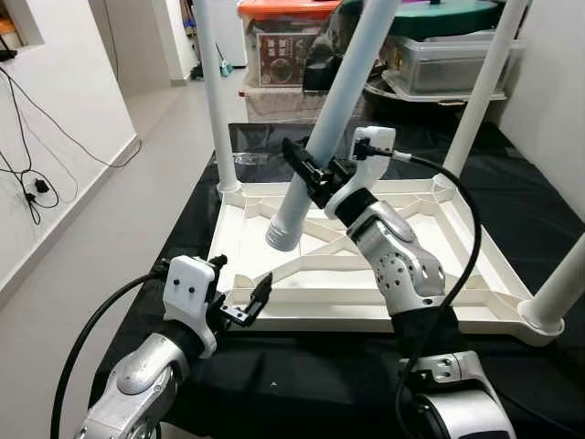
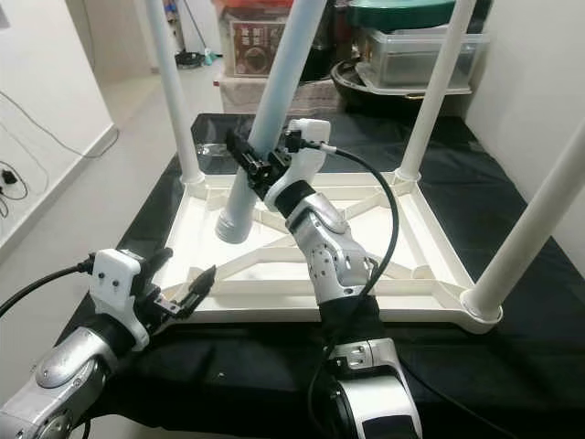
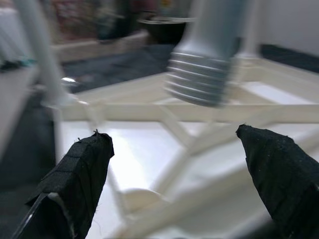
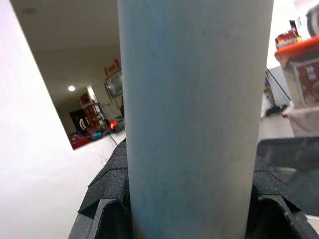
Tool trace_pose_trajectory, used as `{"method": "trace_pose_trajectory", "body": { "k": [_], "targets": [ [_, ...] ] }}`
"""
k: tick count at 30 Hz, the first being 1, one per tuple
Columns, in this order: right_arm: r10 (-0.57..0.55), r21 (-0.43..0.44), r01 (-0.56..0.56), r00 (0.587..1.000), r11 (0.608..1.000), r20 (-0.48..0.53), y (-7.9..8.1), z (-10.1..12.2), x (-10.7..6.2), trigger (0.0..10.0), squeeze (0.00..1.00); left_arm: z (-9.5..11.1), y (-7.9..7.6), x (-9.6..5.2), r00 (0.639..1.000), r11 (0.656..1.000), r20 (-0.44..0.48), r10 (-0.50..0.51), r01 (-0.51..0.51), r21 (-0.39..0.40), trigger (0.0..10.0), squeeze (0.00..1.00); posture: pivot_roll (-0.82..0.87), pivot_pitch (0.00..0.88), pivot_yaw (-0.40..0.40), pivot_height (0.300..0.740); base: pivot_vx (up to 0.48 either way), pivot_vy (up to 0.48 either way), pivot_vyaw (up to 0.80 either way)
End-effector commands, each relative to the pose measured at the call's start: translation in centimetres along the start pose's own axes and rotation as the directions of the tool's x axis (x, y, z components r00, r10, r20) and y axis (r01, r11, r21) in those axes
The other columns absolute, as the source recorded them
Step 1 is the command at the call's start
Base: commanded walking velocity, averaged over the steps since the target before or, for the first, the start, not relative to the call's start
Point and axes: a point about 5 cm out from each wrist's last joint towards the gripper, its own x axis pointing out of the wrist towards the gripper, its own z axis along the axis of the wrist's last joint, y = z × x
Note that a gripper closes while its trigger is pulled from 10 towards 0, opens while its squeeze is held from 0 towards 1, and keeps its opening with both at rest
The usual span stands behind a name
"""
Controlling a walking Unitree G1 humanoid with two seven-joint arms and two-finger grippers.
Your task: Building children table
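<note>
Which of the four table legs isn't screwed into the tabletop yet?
The tilted leg clamped in the right gripper; its threaded end hangs free above the upturned tabletop. The other three stand upright in corner sockets.

The upturned table top [image 1: 302, 274] is cream white with ribbing of the same colour, lying on a plain black cloth [image 1: 302, 384]. The loose leg [image 1: 343, 101] is pale blue-grey white; the three standing legs [image 1: 214, 91] are white. Both silver arms carry white wrist housings and black fingers [image 3: 82, 169], and a storage box [image 1: 283, 41] behind has an orange lid.
</note>
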Motion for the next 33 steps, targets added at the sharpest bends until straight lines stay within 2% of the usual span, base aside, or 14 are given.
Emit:
{"method": "trace_pose_trajectory", "body": {
  "k": [1, 7, 11, 12, 13, 14, 15, 19, 20, 21, 22, 26, 27, 33],
  "targets": [
    [0.044, -0.014, -0.044, 0.998, 0.999, 0.039, 1.4, 0.3, 0.2, 0.0, 0.0, -0.1, 0.8, 0.3, 0.998, 0.997, -0.005, 0.06, -0.06, 0.053, 10.0, 0.0, 0.04, 0.0, 0.009, 0.74, 0.0, 0.0, 0.0],
    [0.082, -0.032, -0.08, 0.995, 0.996, 0.063, 2.6, 0.1, 0.1, 0.0, 0.0, 0.2, 0.8, 1.3, 0.997, 0.993, 0.028, 0.077, -0.079, 0.083, 10.0, 0.0, 0.04, 0.0, 0.011, 0.74, 0.0, 0.0, 0.0],
    [0.114, -0.045, -0.112, 0.991, 0.993, 0.066, 3.4, -0.1, 0.1, 0.0, 0.0, 0.2, -0.5, 1.9, 0.999, 0.998, 0.027, -0.036, 0.035, 0.046, 10.0, 0.0, 0.04, 0.0, 0.011, 0.74, 0.0, 0.0, 0.0],
    [0.119, -0.046, -0.116, 0.991, 0.992, 0.066, 3.5, -0.1, 0.1, 0.0, 0.0, -0.1, -0.9, 1.9, 0.997, 0.997, 0.013, -0.073, 0.072, 0.03, 10.0, 0.03, 0.04, 0.0, 0.011, 0.74, 0.0, 0.0, 0.0],
    [0.12, -0.045, -0.117, 0.991, 0.992, 0.066, 3.6, -0.1, 0.1, 0.0, 0.0, -0.3, -1.3, 2.0, 0.994, 0.994, 0.011, -0.104, 0.104, 0.022, 10.0, 0.85, 0.04, 0.0, 0.011, 0.74, 0.0, 0.0, 0.0],
    [0.12, -0.045, -0.117, 0.991, 0.992, 0.066, 3.6, -0.1, 0.1, 0.0, 0.0, -0.3, -1.3, 2.0, 0.994, 0.994, 0.011, -0.104, 0.104, 0.022, 10.0, 0.85, 0.04, 0.0, 0.011, 0.74, 0.0, 0.0, 0.0],
    [0.12, -0.046, -0.117, 0.991, 0.992, 0.066, 3.6, -0.1, 0.0, 0.0, 0.0, -0.4, -1.6, 2.0, 0.993, 0.993, 0.006, -0.117, 0.117, 0.015, 10.0, 1.0, 0.04, 0.0, 0.011, 0.74, 0.0, 0.0, 0.0],
    [0.127, -0.039, -0.125, 0.99, 0.991, 0.059, 3.8, -0.3, 0.0, 0.0, 0.0, -0.7, -2.0, 2.4, 0.99, 0.988, -0.018, -0.137, 0.138, 0.074, 10.0, 1.0, 0.04, 0.0, 0.008, 0.74, 0.0, 0.0, 0.0],
    [0.135, -0.04, -0.133, 0.989, 0.99, 0.054, 3.9, -0.4, 0.0, 0.0, 0.0, -0.7, -1.8, 2.6, 0.992, 0.988, -0.017, -0.123, 0.124, 0.087, 10.0, 0.47, 0.04, 0.0, 0.005, 0.74, 0.0, 0.0, 0.0],
    [0.135, -0.04, -0.133, 0.989, 0.99, 0.054, 3.9, -0.4, 0.0, 0.0, 0.0, -0.7, -1.8, 2.6, 0.992, 0.988, -0.017, -0.123, 0.124, 0.087, 10.0, 0.47, 0.04, 0.0, 0.005, 0.74, 0.0, 0.0, 0.0],
    [0.14, -0.042, -0.138, 0.989, 0.99, 0.052, 4.0, -0.5, -0.1, 0.0, 0.0, -0.6, -1.6, 2.8, 0.994, 0.989, -0.013, -0.112, 0.112, 0.094, 10.0, 0.0, 0.04, 0.0, 0.005, 0.74, 0.0, 0.0, 0.0],
    [0.156, -0.039, -0.154, 0.987, 0.987, 0.037, 4.3, -0.9, -0.3, 0.0, 0.0, -0.1, -0.9, 3.3, 0.998, 0.991, 0.012, -0.054, 0.052, 0.119, 10.0, 0.0, 0.04, 0.0, 0.005, 0.74, 0.0, 0.0, 0.0],
    [0.168, -0.053, -0.166, 0.985, 0.985, 0.028, 4.5, -1.1, -0.5, 0.0, 0.0, -0.1, -0.8, 3.4, 0.999, 0.987, 0.013, -0.047, 0.044, 0.152, 10.0, 0.0, 0.04, 0.0, 0.005, 0.74, 0.0, 0.0, 0.0],
    [0.185, -0.08, -0.183, 0.983, 0.98, 0.016, 4.7, -1.4, -0.6, 0.0, 0.0, -0.2, -0.7, 3.4, 0.999, 0.988, 0.006, -0.047, 0.046, 0.146, 10.0, 0.0, 0.04, 0.0, 0.004, 0.74, 0.0, 0.0, 0.0]
  ]
}}
